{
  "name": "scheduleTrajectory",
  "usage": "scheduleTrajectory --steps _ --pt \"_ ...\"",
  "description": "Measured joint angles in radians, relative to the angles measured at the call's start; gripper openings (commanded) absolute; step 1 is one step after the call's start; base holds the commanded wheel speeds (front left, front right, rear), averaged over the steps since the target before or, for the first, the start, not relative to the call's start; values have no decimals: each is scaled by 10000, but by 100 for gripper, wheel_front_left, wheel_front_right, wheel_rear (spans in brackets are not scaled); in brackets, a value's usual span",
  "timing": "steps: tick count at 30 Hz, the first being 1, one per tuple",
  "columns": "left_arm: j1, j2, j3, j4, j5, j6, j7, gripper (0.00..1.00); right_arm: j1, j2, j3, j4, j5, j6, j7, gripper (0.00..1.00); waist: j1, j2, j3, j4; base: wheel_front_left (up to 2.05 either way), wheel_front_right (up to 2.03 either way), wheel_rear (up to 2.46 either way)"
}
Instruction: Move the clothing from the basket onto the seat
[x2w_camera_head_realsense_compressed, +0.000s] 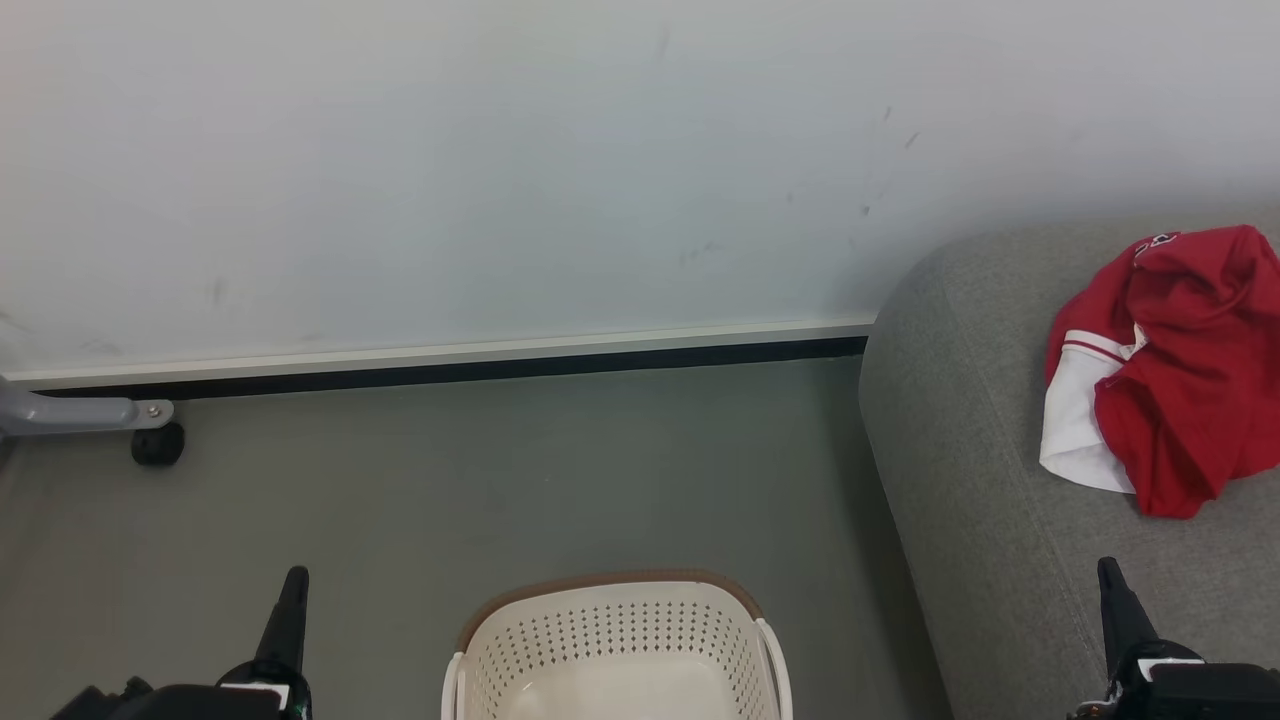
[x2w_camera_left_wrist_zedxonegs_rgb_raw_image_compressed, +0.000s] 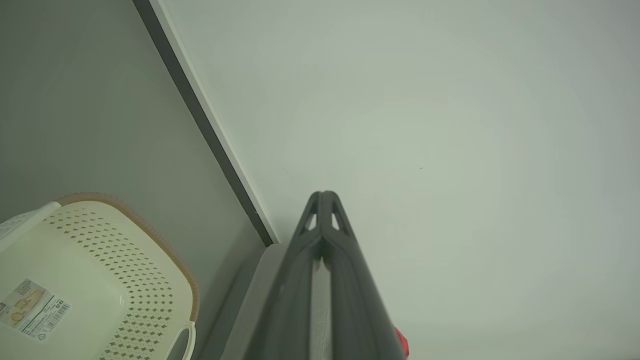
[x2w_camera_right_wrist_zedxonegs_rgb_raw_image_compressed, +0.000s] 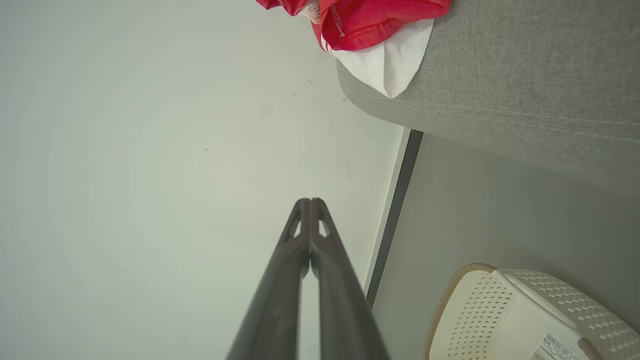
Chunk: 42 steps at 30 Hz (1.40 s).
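A pale wall (x2w_camera_head_realsense_compressed: 500, 150) and a grey floor (x2w_camera_head_realsense_compressed: 500, 470) take most of the room. On the right stands the grey sofa (x2w_camera_head_realsense_compressed: 960, 420). The cream basket (x2w_camera_head_realsense_compressed: 610, 630) sits on the floor between the two arms, and its visible inside is bare plastic. The red clothing (x2w_camera_head_realsense_compressed: 1190, 380) lies crumpled on the sofa seat, its heap running away from the robot. It is straight ahead of the right gripper (x2w_camera_head_realsense_compressed: 1108, 570) – the nearer one – and well apart from the left gripper (x2w_camera_head_realsense_compressed: 296, 575). Both have their fingers pressed together and hold nothing.

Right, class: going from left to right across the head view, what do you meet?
caster wheel → left gripper → basket → sofa → clothing lying on it
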<state>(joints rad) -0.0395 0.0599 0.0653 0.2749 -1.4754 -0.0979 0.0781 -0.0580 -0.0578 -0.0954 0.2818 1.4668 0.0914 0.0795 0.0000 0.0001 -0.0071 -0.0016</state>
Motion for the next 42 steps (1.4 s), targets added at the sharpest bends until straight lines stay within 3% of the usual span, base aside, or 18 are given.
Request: scheduleTrajectory --steps 11,42 --pt "-358 -155 247 173 -1104 -184 349 0 -226 123 -368 167 1264 261 318 0 0 0 89 15 0 0 0" --pt "-402 -171 261 197 -1250 -253 349 0 -333 138 -383 171 1289 290 339 0 0 0 89 15 0 0 0"
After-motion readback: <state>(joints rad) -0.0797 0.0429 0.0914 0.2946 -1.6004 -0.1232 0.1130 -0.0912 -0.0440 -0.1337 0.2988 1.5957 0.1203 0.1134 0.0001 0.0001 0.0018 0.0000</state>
